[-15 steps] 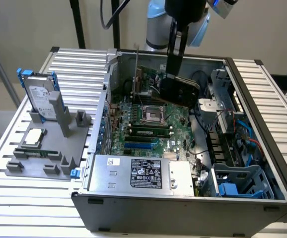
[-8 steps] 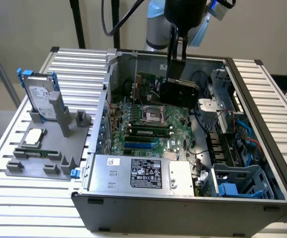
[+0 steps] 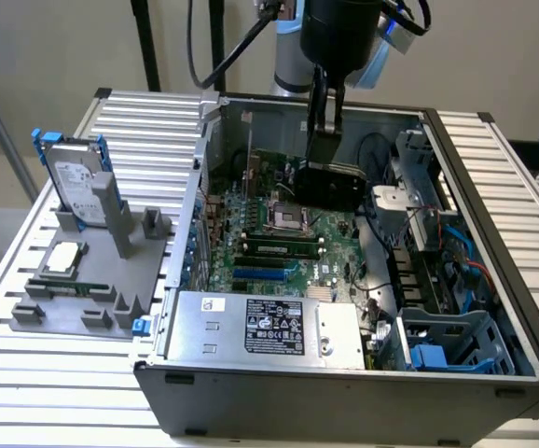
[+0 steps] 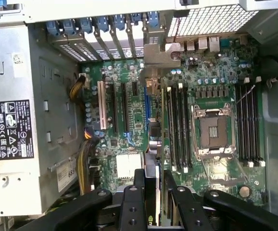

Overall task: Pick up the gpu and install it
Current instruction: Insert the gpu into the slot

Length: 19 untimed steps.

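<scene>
Nearest you in the exterior view sits the boxy silver power supply (image 3: 265, 327), at the front of the open grey computer case (image 3: 493, 187) on the ribbed metal bench (image 3: 27, 373). Behind it lies the green motherboard (image 3: 279, 233) with its long dark expansion slots (image 4: 122, 108). Above that board your gripper (image 3: 325, 154) has its black fingers (image 4: 132, 202) clenched on the thin flat black-faced gpu (image 3: 330, 187), which hangs edge-down over the board; whether it touches a slot I cannot tell. In the wrist view its narrow silver bracket (image 4: 160, 55) lies close to the case's rear slot openings. The danger, as I judge it: if the card's edge sits off the slot line, or the bracket catches the rear wall, any downward push would skew the card in the fingers or strain the board
</scene>
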Tool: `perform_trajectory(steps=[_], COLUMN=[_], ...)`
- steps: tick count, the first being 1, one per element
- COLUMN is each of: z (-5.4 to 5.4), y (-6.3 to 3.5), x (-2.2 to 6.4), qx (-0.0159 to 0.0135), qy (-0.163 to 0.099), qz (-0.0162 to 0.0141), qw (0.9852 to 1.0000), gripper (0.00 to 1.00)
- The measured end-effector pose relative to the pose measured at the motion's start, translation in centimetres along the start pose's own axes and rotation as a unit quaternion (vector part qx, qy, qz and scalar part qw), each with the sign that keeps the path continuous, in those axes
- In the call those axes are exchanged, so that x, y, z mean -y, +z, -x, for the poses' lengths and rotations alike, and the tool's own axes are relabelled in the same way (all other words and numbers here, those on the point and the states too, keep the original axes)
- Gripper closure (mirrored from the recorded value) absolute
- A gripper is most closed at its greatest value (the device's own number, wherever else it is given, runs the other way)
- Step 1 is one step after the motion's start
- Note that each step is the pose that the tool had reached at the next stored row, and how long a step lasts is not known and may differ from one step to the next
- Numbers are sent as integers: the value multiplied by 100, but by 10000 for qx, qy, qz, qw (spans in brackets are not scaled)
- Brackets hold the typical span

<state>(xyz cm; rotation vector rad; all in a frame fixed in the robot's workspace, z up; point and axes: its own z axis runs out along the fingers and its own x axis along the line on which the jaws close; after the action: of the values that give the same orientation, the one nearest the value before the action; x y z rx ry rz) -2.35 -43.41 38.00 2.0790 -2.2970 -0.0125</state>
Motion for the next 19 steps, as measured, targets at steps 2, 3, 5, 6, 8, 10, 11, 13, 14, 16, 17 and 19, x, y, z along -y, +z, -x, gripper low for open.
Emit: perform_trajectory(steps=[2,3,5,6,8,10,11,13,14,16,17,19], z=[-13,-19,-31,-37,-49,-62,-68,-80,-86,-98,-105,-116], y=[36,55,94,113,151,190,210,248,267,306,325,364], x=[-39,-62,-113,-139,-191,-244,-270,-322,-348,-402,-429,-484], qx=[2,2,4,4,5,7,8,9,9,11,12,13], qy=[-14,-19,-29,-34,-44,-54,-59,-68,-73,-82,-87,-96], qz=[-2,-4,-7,-9,-12,-16,-18,-21,-23,-27,-28,-32], qw=[10000,10000,10000,10000,10000,10000,10000,10000,10000,10000,10000,9999], gripper=[73,73,73,73,73,73,73,73,73,73,73,73])
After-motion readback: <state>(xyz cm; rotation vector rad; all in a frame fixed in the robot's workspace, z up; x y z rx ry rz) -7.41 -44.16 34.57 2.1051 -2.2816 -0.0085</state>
